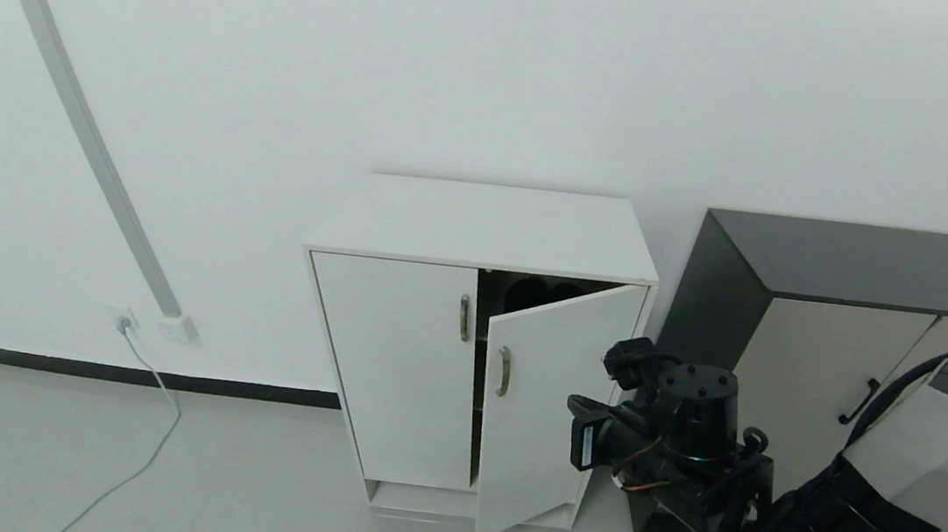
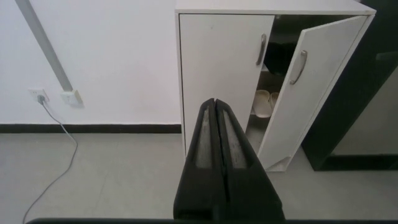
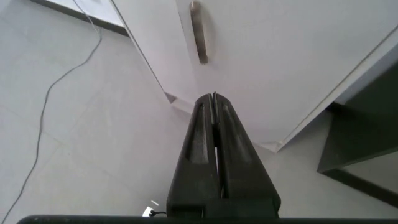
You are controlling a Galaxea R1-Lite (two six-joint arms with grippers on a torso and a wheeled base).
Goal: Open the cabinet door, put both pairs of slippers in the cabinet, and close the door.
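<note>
A white two-door cabinet [image 1: 478,222] stands against the wall. Its left door [image 1: 389,363] is closed and its right door [image 1: 548,397] hangs partly ajar, handle [image 1: 503,371] facing out. Through the gap a dark pair of slippers [image 1: 542,291] rests on the top shelf, and a pale pair of slippers [image 2: 266,102] lies on a lower shelf. My right gripper [image 1: 584,432] is shut and sits close to the ajar door's outer face, below its handle [image 3: 199,31]. My left gripper [image 2: 214,102] is shut on nothing, back from the cabinet and pointing at its front.
A black sideboard [image 1: 862,263] stands right beside the white cabinet. A wall socket with a white cable [image 1: 124,322] and a slanted grey conduit [image 1: 76,110] are at the left. Bare tiled floor [image 1: 152,479] lies in front of and left of the cabinet.
</note>
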